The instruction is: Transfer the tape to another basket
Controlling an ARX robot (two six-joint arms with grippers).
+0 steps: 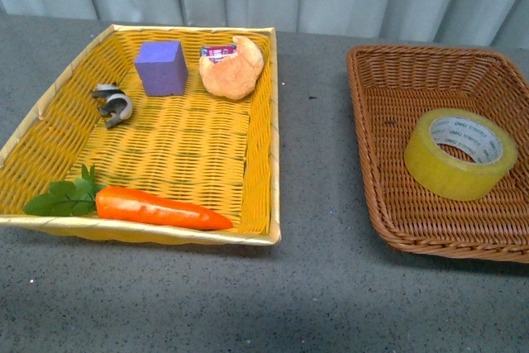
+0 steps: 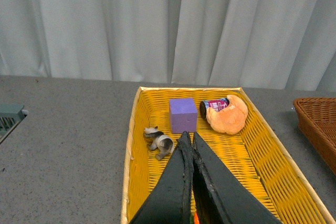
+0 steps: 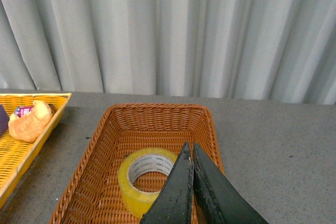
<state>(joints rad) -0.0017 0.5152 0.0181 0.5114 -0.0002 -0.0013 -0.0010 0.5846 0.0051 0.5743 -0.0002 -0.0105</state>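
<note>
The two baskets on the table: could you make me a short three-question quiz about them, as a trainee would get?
1. True or false: the tape lies in the yellow basket.
2. Which sits nearest the purple block?
A. the carrot
B. the croissant
C. the tape
3. Fill in: in both wrist views, the left pincer and the right pincer are ____, holding nothing.

Key
1. False: it lies in the brown basket.
2. B.
3. Shut.
</note>
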